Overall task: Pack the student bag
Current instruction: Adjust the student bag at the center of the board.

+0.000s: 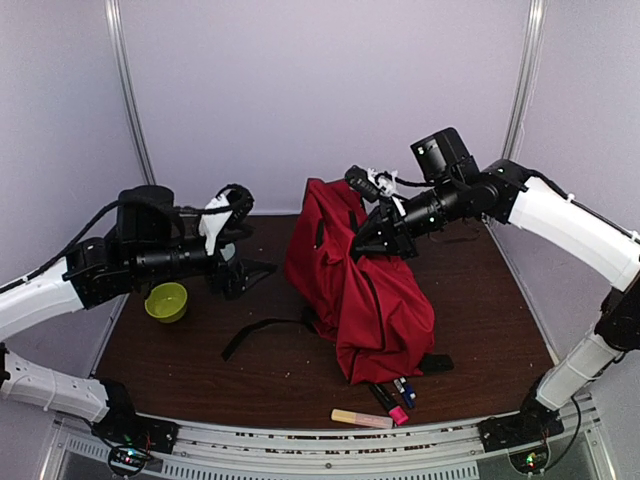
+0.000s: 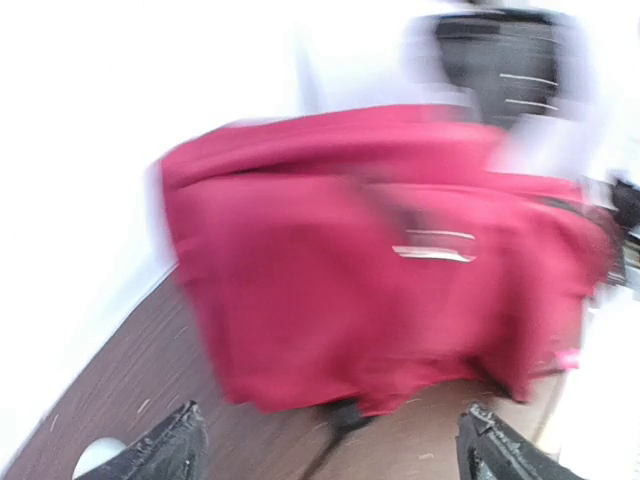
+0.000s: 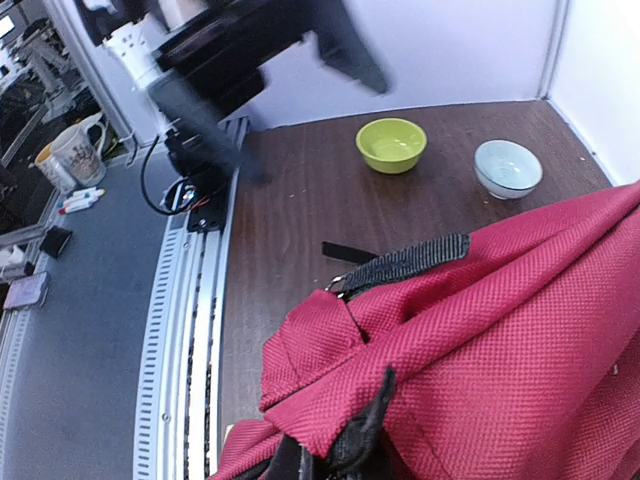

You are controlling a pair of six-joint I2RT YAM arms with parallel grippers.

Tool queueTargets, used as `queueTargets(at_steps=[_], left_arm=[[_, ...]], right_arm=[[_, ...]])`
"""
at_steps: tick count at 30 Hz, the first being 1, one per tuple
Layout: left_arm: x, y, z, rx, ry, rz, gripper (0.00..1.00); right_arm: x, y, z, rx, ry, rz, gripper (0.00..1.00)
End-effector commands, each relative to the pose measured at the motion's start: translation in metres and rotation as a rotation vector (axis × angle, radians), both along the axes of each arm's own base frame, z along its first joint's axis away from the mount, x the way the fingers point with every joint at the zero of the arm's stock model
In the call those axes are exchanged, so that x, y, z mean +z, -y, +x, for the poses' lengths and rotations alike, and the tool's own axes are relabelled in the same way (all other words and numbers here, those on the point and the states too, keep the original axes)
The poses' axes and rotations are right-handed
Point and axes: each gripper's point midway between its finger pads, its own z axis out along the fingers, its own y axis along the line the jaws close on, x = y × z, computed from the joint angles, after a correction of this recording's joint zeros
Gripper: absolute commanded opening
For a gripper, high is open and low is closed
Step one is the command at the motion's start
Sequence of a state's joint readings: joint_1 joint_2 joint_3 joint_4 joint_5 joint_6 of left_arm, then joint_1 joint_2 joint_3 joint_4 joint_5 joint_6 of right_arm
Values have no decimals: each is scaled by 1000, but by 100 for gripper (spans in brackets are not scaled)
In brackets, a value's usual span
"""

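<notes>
Your left pincer (image 1: 250, 275) hangs over the table (image 1: 200, 370) at about 9 o'clock. It points toward the middle, and its two black fingers (image 2: 165, 455) are well apart with nothing between them. The left wrist view is blurred, but you can see the gap. Just below that arm, near the 9 o'clock edge, sits a green bowl (image 1: 166, 301). A pale bowl (image 3: 508, 167) sits just beside it on the far side, mostly hidden under the pincer in the top view. A loose black strap (image 1: 262, 331) trails across the wood from about 7 o'clock toward the middle. There you have the red backpack (image 1: 365, 295), slumped but propped up, its top edge raised toward 12 o'clock and its bulk sagging toward 5 o'clock. At its near end, around 6 o'clock, a few pens (image 1: 395, 398) poke out from under the fabric. A pale yellow highlighter (image 1: 362, 418) lies beside them by the table's edge. Your right pincer (image 1: 372, 238) reaches in from 2 o'clock, closed on a fold of the backpack's fabric near the top.
</notes>
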State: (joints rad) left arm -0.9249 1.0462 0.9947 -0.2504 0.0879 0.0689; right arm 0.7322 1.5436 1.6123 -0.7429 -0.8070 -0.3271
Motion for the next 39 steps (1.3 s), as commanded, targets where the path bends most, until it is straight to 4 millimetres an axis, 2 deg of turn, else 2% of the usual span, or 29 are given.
queueTargets(at_steps=[1,4,7,10,13,15,18,21,27,29,30,33,35,36,39], left_arm=[[2,-26,52,172,-83,-6,90],[7,-11,62,121,-59,33,97],[8,7,72,59,-40,76,98],[21,10,88,52,-35,68,98],[22,18,90,-22,-19,76,98],[15,29,84,-116,1,109,98],[6,34,95,-123,30,176,98],[10,36,108,-122,101,227,98],[18,64,120,-218,152,208,97],[10,73,115,-284,131,196,91],[8,77,109,-328,112,187,83],[-2,81,87,-435,43,155,38],[-8,75,77,-444,17,143,4],[-11,72,74,-431,9,137,0],[-1,56,77,-295,18,90,0]], right_arm=[[12,-4,-48,191,95,87,0],[-8,-3,-59,200,70,50,0],[-21,-2,-65,196,51,23,0],[-31,0,-69,196,39,-9,0],[-33,1,-69,187,39,-14,0],[-32,1,-69,187,38,-10,0],[-31,2,-70,186,41,-9,0],[-29,4,-72,190,43,-7,0],[-31,5,-74,194,42,-9,0],[-30,6,-74,192,44,-8,0],[-30,7,-74,189,46,-8,0],[-25,9,-68,135,74,-1,0],[-20,13,-53,41,102,4,0],[-15,15,-46,-12,102,13,0],[2,29,-18,-185,101,56,0]])
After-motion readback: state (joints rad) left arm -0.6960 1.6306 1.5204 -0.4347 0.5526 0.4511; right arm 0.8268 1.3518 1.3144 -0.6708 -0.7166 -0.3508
